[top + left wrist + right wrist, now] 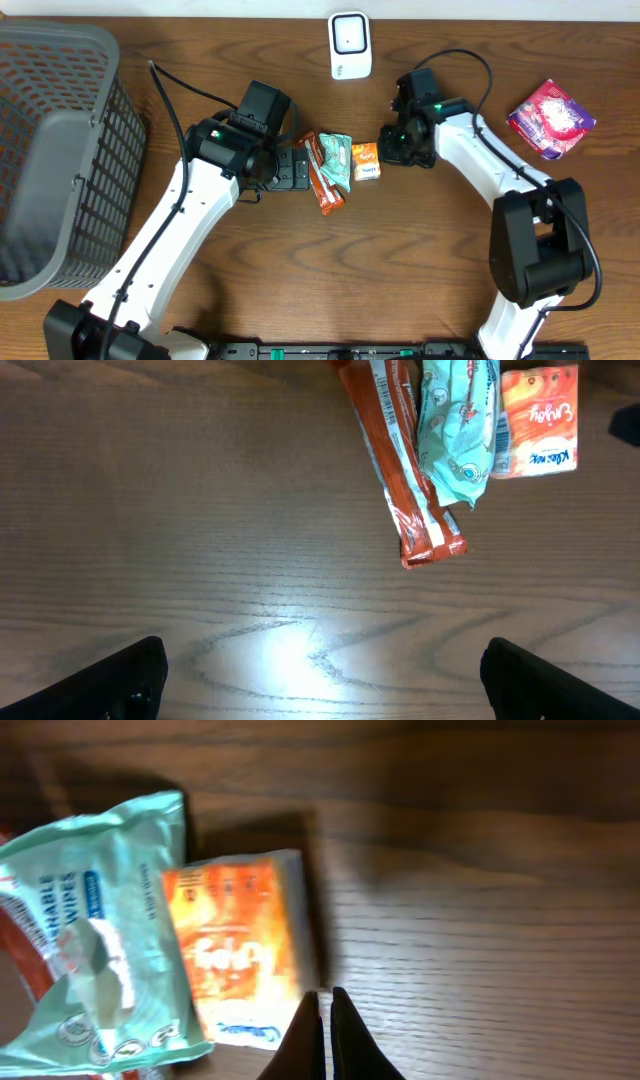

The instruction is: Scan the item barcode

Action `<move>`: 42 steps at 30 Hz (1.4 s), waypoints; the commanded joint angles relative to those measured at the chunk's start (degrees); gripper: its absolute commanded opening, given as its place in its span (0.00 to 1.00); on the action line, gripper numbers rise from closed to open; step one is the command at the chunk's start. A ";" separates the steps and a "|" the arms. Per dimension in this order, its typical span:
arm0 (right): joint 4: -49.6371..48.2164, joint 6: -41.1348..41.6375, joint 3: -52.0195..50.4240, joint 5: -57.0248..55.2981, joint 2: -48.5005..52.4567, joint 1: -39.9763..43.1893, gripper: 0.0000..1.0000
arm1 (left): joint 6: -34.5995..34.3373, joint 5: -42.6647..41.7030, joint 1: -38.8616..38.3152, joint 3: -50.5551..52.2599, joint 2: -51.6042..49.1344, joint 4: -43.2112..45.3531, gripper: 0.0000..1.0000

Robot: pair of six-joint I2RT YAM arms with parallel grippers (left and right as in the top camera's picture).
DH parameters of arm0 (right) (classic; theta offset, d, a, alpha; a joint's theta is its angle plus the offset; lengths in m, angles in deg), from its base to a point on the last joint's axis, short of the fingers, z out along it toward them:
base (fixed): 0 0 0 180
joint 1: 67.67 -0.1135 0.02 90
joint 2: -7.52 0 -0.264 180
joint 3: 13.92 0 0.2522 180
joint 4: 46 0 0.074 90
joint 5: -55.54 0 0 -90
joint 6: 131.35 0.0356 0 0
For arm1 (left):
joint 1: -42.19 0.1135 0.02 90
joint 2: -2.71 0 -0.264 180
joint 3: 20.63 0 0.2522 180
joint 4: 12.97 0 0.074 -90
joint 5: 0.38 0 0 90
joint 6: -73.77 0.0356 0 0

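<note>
Left hand (335, 680) stood wide, empty, above worktop (200, 560), near the bar (405, 470). Right hand (325, 1020) pinched shut, empty, tips at edge of orange packet (235, 940); contact unclear.

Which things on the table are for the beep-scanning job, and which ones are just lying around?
For the job:
- white boxy scanner
- small orange packet, beside the shut right tool
- probably also the teal wipes pack and long red-orange wrapped bar

Just lying about:
- grey plastic mesh basket
- pink shiny packet, far right
</note>
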 commanded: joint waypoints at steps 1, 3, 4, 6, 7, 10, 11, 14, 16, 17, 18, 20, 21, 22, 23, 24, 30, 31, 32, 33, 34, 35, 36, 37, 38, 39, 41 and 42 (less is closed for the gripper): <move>-0.46 0.09 0.57 0.15 0.70 -0.85 0.03 | 0.72 0.52 -0.02 -0.02 -0.35 -0.17 1.00; -0.66 0.13 0.59 0.28 0.70 -0.46 0.05 | 0.72 0.52 -0.02 -0.02 -0.35 -0.17 1.00; -0.70 0.33 0.59 0.63 0.70 -0.09 0.06 | 0.72 0.52 -0.02 -0.02 -0.35 -0.17 1.00; -0.76 0.59 0.57 1.73 0.70 0.59 0.13 | 0.72 0.50 -0.02 -0.02 -0.35 -0.17 1.00; -0.92 0.57 0.57 2.29 0.70 0.90 0.17 | 0.72 0.50 -0.02 -0.02 -0.35 -0.17 1.00; -1.70 0.50 0.52 2.80 0.70 0.96 0.47 | 0.72 0.50 -0.02 -0.02 -0.35 -0.17 1.00; -2.14 0.52 0.42 2.82 0.72 0.85 0.51 | 0.72 0.52 -0.02 -0.02 -0.35 -0.17 1.00; -3.26 0.52 0.22 2.93 1.36 0.37 0.56 | 0.72 0.50 -0.02 -0.02 -0.35 -0.17 1.00; -3.96 0.52 0.22 3.13 2.36 0.26 0.53 | 0.72 0.50 -0.02 -0.02 -0.35 -0.17 1.00; -4.33 0.52 0.22 3.50 2.95 0.28 0.50 | 0.72 0.50 -0.02 -0.02 -0.35 -0.17 1.00; -4.63 0.52 0.22 4.04 3.58 0.28 0.46 | 0.72 0.50 -0.02 -0.02 -0.35 -0.17 1.00; -5.38 0.52 0.22 5.55 5.14 0.37 0.39 | 0.72 0.52 -0.02 -0.02 -0.35 -0.17 1.00; -5.62 0.52 0.22 6.36 5.79 0.42 0.35 | 0.72 0.50 -0.02 -0.02 -0.35 -0.17 1.00; -6.08 0.50 0.22 7.15 6.60 0.46 0.34 | 0.72 0.52 -0.02 -0.02 -0.35 -0.17 1.00; -6.56 0.42 0.22 7.87 7.26 0.46 0.34 | 0.72 0.50 -0.02 -0.02 -0.35 -0.17 1.00; -6.99 0.07 0.22 8.59 7.80 0.46 0.34 | 0.72 0.50 -0.02 -0.02 -0.35 -0.17 1.00; -7.91 0.07 0.24 10.16 9.14 0.50 0.01 | 0.72 0.50 -0.02 -0.02 -0.35 -0.17 1.00; -7.80 0.07 0.31 10.21 8.79 0.59 0.01 | 0.72 0.50 -0.02 -0.02 -0.35 -0.17 1.00; -7.67 0.04 0.35 10.14 8.55 0.68 0.01 | 0.72 0.52 -0.02 -0.02 -0.35 -0.17 1.00; -7.41 -0.44 0.46 10.10 8.02 0.85 0.01 | 0.72 0.50 -0.02 -0.02 -0.35 -0.17 1.00; -6.99 -0.79 0.70 9.88 7.50 1.03 0.01 | 0.72 0.50 -0.02 -0.02 -0.35 -0.17 1.00; -6.27 -0.87 1.18 8.85 6.82 1.27 0.01 | 0.72 0.50 -0.02 -0.02 -0.35 -0.17 1.00; -5.42 -0.87 1.73 7.61 6.14 1.40 0.01 | 0.72 0.50 -0.02 -0.02 -0.35 -0.17 1.00; -4.11 -0.87 2.51 5.49 5.25 1.53 0.01 | 0.72 0.52 -0.02 -0.02 -0.35 -0.17 1.00; -2.78 -0.90 3.28 3.32 4.44 1.60 0.01 | 0.72 0.50 -0.02 -0.02 -0.35 -0.17 1.00; -1.09 -1.03 4.20 0.50 3.43 1.60 0.01 | 0.72 0.50 -0.02 -0.02 -0.35 -0.17 1.00; 1.79 -1.22 5.68 -5.51 1.49 1.27 0.01 | 0.72 0.50 -0.02 -0.02 -0.35 -0.17 1.00; 2.58 -1.49 6.05 -7.58 0.72 1.07 0.01 | 0.72 0.52 -0.02 -0.02 -0.35 -0.17 1.00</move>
